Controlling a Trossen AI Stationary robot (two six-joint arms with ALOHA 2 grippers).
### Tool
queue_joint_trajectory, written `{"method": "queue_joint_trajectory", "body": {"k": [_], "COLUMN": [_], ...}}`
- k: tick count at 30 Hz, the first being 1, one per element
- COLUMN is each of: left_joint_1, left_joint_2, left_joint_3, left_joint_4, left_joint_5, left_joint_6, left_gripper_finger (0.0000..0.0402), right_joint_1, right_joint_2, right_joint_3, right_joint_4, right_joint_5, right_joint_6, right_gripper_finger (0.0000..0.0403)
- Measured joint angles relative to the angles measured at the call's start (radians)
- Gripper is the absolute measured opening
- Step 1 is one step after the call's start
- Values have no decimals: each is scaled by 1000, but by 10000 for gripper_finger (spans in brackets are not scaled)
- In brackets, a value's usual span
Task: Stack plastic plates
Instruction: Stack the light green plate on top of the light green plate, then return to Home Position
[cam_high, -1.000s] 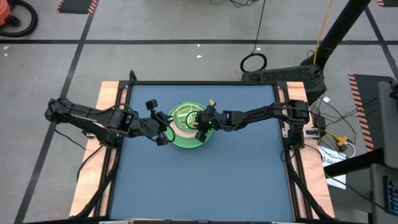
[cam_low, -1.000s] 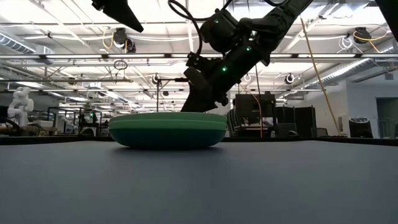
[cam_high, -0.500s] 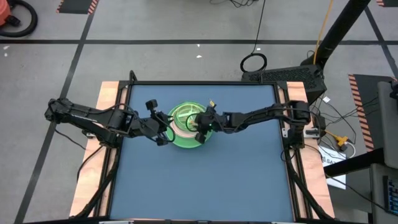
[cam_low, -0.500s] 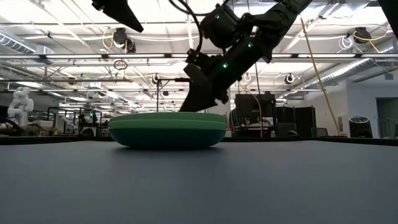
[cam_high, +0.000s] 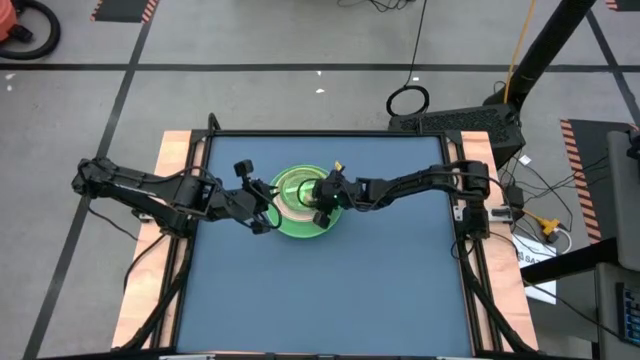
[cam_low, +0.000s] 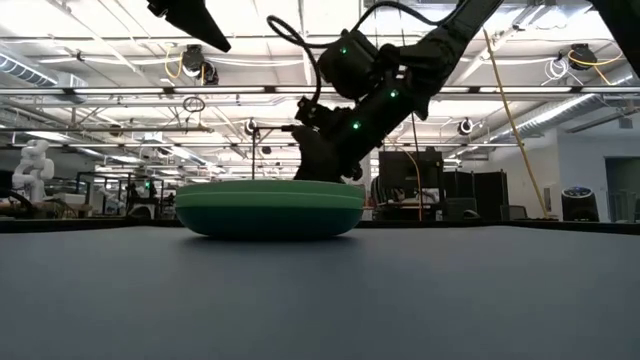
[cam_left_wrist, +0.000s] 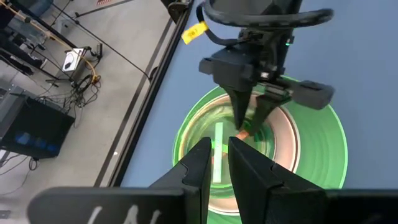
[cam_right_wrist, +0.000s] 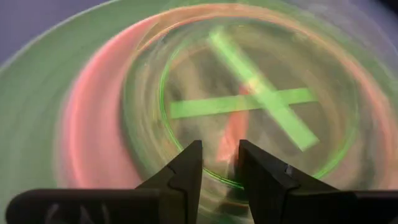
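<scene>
Stack of plastic plates, one item, lying flat and rim-up on the dark blue worktop, left of centre in the upper half of the high view. Round, so no long axis; in the low view it reads as a shallow green dish standing level. Largest plate bright green on the outside, a pinkish ring inside it, and a small translucent green plate on top, its green stripes crossing in the right wrist view.

Right hand: lowered over the centre of the stack, fingers a narrow gap apart; whether they pinch the top plate's rim cannot be told.

Left hand: at the stack's left edge, raised above it, fingers nearly together with nothing between them.

Labels: one yellow tag on the right arm, writing unreadable.

Surface: matt blue worktop, black frame, wooden borders left and right.

Room: grey floor with black tape lines, cables at right, a workshop hall with ceiling lights behind.
</scene>
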Motion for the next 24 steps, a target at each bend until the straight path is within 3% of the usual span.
{"method": "queue_joint_trajectory", "body": {"k": [3,16,21,24], "left_joint_1": [0,-3,-67,-106], "left_joint_2": [0,0,-32,-92], "left_joint_3": [0,0,-78,-172], "left_joint_4": [0,-15,30,139], "left_joint_5": [0,0,1,3], "left_joint_6": [0,4,36,51], "left_gripper_finger": [63,63,63,63], "right_joint_1": [11,39,88,95], "right_joint_2": [-2,-123,-261,-371], "right_joint_3": [0,-3,-118,-243], "right_joint_4": [1,-77,34,127], "right_joint_5": [-44,-40,-44,-43], "right_joint_6": [1,-14,-148,-201], "right_gripper_finger": [98,98,98,98]}}
